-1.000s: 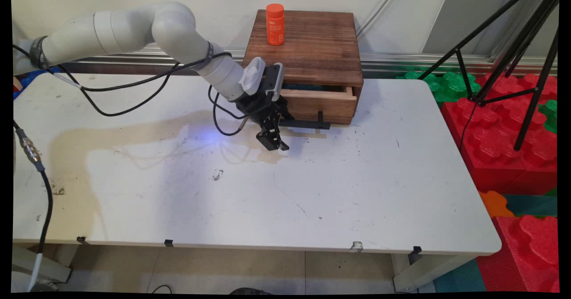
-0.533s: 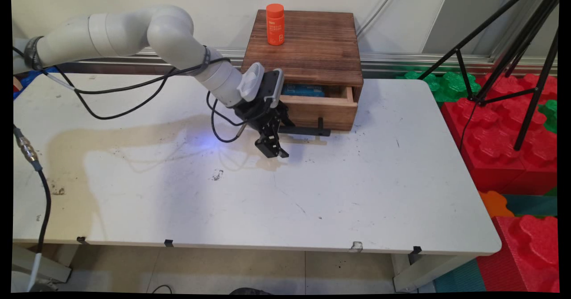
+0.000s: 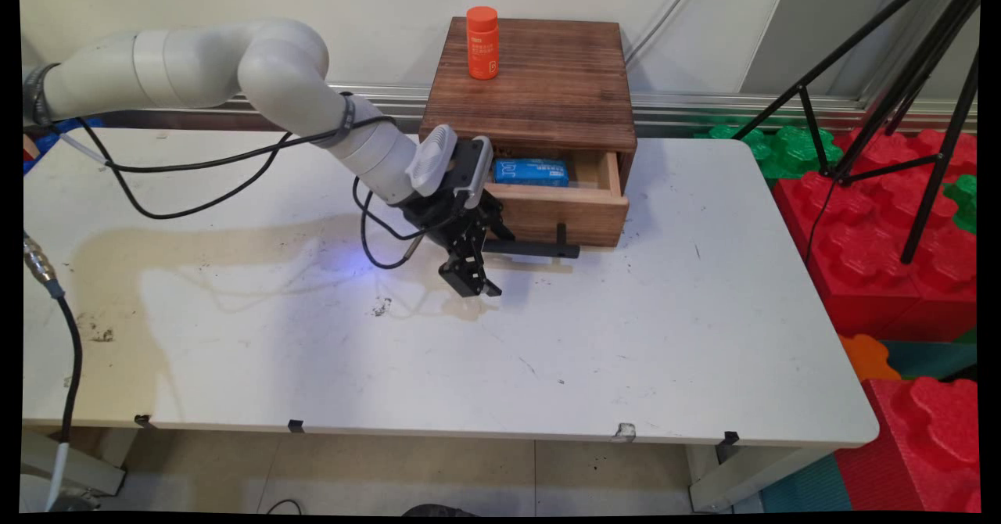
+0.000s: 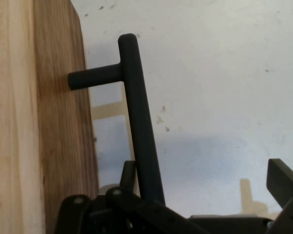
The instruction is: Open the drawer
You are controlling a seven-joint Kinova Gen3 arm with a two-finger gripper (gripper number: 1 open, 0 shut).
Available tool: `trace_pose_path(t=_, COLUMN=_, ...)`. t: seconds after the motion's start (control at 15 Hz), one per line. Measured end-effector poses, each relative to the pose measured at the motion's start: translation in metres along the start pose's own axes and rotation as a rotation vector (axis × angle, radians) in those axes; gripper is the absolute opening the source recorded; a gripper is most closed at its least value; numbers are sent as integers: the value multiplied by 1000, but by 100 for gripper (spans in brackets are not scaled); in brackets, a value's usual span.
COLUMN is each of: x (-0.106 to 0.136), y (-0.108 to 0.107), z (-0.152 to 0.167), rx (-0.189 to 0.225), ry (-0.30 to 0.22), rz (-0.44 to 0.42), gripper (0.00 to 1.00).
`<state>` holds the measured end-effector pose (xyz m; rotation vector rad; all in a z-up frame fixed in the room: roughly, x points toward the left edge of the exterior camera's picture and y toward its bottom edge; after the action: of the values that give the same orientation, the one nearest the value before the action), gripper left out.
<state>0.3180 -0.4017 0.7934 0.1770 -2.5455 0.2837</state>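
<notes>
A dark wooden cabinet [image 3: 539,78] stands at the table's back, its light wood drawer [image 3: 571,215] partly pulled out. A blue box [image 3: 532,172] lies inside the drawer. My gripper [image 3: 469,274] is low at the left end of the drawer's black bar handle [image 3: 539,250]. In the hand view the handle [image 4: 136,122] runs up between my fingers, close to the left one, with the drawer front [image 4: 58,122] at the left. The gripper [image 4: 205,175] is open, its right finger far from the bar. An orange bottle [image 3: 482,42] stands on top of the cabinet.
The white table [image 3: 626,336] is stained at the left. Black cables [image 3: 195,188] hang from the arm over its left part. A black tripod [image 3: 899,78] and red foam blocks [image 3: 884,258] stand to the right of the table.
The gripper has moved toward the table's near side with the handle, and the drawer has slid further out, showing more of the blue box.
</notes>
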Motion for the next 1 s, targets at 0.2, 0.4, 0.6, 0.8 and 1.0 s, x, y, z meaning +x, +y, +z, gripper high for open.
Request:
trace_pose_path(t=0.2, x=0, y=11, z=-3, rx=-5, ry=4, rz=8, gripper=100)
trace_pose_path(t=0.4, x=0, y=21, z=-5, rx=-10, ry=7, rz=17, gripper=100)
trace_pose_path(t=0.6, x=0, y=29, z=-7, rx=-13, ry=11, rz=26, gripper=100)
trace_pose_path(t=0.8, x=1, y=38, z=-8, rx=-17, ry=15, rz=34, gripper=100)
trace_pose_path(t=1.0, x=1, y=47, z=-10, rx=-21, ry=19, rz=43, gripper=100)
